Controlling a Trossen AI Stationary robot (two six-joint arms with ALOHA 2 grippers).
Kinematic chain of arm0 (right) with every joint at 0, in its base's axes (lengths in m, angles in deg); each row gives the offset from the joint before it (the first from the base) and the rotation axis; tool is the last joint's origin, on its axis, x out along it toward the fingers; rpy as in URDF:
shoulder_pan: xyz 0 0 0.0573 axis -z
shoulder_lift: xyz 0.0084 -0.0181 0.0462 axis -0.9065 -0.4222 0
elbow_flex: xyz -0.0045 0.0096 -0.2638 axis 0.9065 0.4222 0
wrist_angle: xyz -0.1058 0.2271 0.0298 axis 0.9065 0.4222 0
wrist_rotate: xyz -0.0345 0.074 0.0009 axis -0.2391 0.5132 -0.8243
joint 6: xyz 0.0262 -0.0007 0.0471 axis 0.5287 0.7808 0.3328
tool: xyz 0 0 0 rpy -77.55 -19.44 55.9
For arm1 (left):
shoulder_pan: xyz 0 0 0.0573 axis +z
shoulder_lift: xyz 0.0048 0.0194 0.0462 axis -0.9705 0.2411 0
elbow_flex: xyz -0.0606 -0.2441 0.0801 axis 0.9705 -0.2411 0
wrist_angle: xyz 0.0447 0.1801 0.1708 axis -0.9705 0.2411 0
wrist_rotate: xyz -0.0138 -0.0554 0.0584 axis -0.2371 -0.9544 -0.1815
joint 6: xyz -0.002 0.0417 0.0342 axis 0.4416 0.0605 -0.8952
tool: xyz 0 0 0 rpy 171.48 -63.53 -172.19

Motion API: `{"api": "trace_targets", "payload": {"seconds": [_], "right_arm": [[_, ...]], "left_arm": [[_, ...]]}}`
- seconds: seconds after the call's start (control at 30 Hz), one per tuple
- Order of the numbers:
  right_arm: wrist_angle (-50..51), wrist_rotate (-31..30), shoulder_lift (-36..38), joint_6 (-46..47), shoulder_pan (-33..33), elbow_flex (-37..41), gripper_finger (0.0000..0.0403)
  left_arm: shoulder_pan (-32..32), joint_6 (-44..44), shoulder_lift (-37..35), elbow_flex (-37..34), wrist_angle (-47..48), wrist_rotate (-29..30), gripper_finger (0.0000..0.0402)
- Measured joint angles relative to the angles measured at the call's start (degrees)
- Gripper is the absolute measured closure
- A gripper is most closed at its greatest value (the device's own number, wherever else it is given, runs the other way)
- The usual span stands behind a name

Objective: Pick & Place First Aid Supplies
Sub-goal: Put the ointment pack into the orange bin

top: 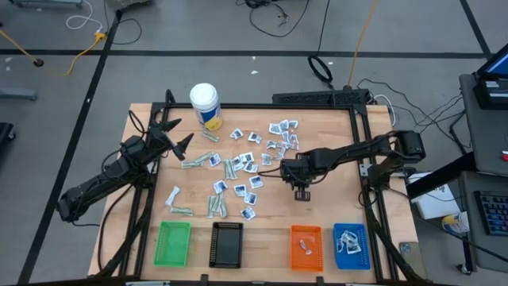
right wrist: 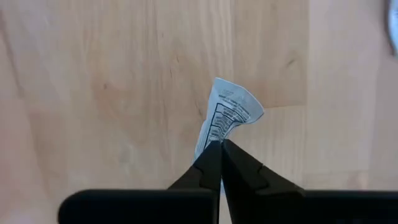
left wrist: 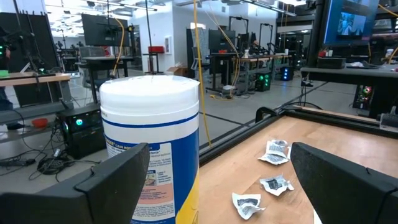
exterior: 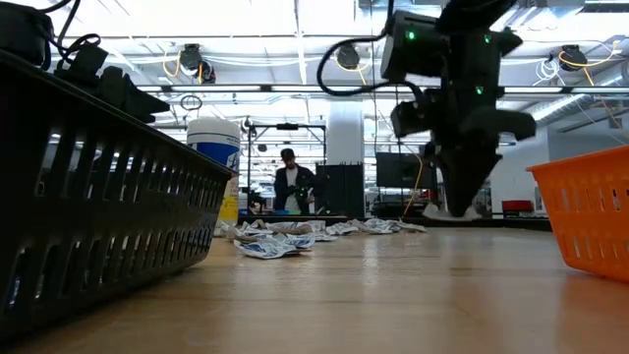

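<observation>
Right gripper point(right wrist: 219, 148): fingers pinching a crumpled white printed sachet point(right wrist: 229, 115), mid-bench.
Left gripper point(top: 176, 135): fingers spread, waiting.
Progress: early; most small flat packets point(top: 248, 165) unsorted.

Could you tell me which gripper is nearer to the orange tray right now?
Right. The right gripper, shut on a sachet, hangs just behind the orange tray; the left gripper is open by the bottle.

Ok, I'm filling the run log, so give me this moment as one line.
right hand: shut on sachet, above bare table | left hand: open, by bottle | orange tray and blue tray: some packets inside
</observation>
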State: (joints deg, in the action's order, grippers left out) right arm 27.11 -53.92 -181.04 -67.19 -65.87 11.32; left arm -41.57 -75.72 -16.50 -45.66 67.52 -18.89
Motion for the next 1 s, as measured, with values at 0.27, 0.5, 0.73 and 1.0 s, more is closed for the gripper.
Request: {"api": "trace_targets", "payload": {"seconds": [0.27,0.5,0.73,1.0], "right_arm": [[10.54,-0.13,2.33,10.26,-0.02,-8.64,0.0402],[19.75,-0.24,2.35,20.58,-0.40,-15.36,0.0403],[20.85,-0.28,2.32,27.67,-2.85,-16.65,0.0403],[20.49,-0.24,2.32,36.33,-12.47,-16.65,0.0403]], "left_arm": [[-0.01,0.00,0.00,0.00,-0.01,0.00,0.0005],[0.00,0.00,0.00,0.01,0.01,0.00,0.0005],[-0.02,0.00,0.00,0.01,0.01,0.00,0.0005],[0.00,0.00,0.00,-0.01,0.02,0.00,0.0005]]}}
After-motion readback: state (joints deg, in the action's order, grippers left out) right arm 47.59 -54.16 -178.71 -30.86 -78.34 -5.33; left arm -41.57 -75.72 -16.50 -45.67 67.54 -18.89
